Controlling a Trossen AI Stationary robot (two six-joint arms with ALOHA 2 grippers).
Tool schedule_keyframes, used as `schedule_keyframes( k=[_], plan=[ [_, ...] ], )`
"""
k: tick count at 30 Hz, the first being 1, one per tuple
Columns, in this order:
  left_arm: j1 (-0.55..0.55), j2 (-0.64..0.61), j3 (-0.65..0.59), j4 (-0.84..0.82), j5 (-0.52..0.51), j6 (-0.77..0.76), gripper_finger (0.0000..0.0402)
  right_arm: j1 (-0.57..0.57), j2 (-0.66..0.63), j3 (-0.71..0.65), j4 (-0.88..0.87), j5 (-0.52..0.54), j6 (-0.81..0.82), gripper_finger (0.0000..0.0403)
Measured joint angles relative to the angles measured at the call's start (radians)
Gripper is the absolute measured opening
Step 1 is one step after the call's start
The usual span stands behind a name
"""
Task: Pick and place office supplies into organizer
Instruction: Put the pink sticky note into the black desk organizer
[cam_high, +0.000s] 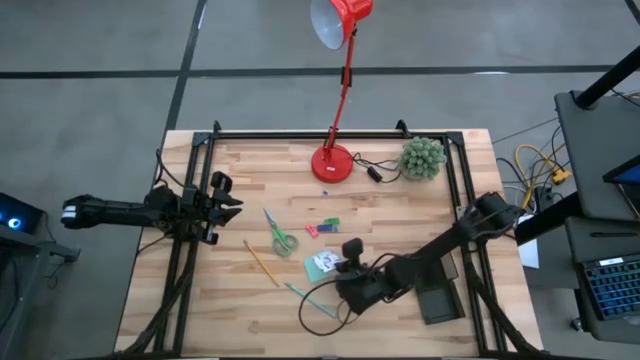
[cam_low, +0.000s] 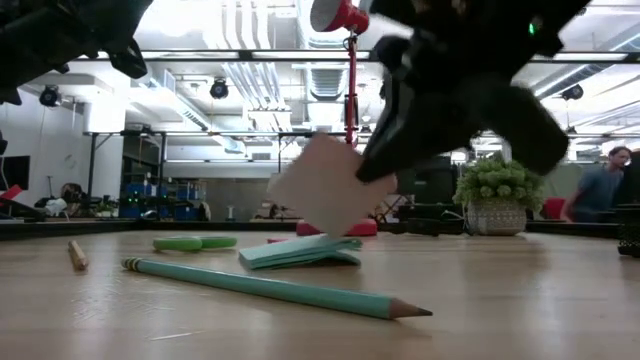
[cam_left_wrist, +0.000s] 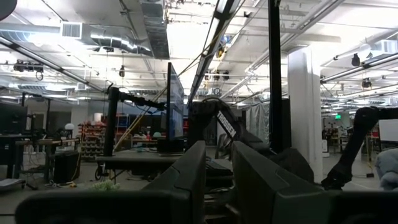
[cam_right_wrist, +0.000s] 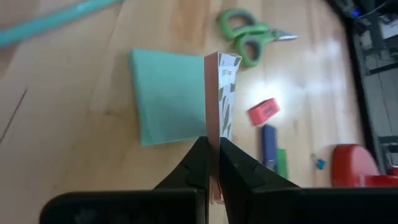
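Right gripper (cam_right_wrist: 211, 155) lifts a card (cam_right_wrist: 221, 93).
Jaws pinch it above the teal pad (cam_right_wrist: 168, 93) (left gripper (cam_high: 228, 200), slightly parted, waits empty).

Overhead cam looks down; low cam level w/ table (cam_high: 250, 310).

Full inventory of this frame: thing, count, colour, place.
Card: 1, pale, held above the pad.
Sticky-note pad: 1, light teal, table centre.
Scissors: 1, green handles, left of pad.
Teal pencil: 1, front.
Yellow pencil: 1, left of centre.
Small pieces: red, blue, green, mid-table.
Organizer: 1, dark, right front.
Lamp: 1, red, back.
Plant: 1, green, back right.
Right pincer: shut on card.
Left pincer: left edge, idle.
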Motion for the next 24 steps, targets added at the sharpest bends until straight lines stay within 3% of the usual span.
schedule_keyframes(
  k=[11, 24],
  plan=[
    [0.000, 0.000, 0.000, 0.000, 0.000, 0.000, 0.0066, 0.010, -0.109, 0.000, -0.028, 0.022, 0.048, 0.0013],
    [0.000, 0.000, 0.000, 0.001, 0.000, 0.000, 0.0066, 0.050, -0.263, 0.000, -0.103, 0.003, 0.289, 0.0013]
  ],
)
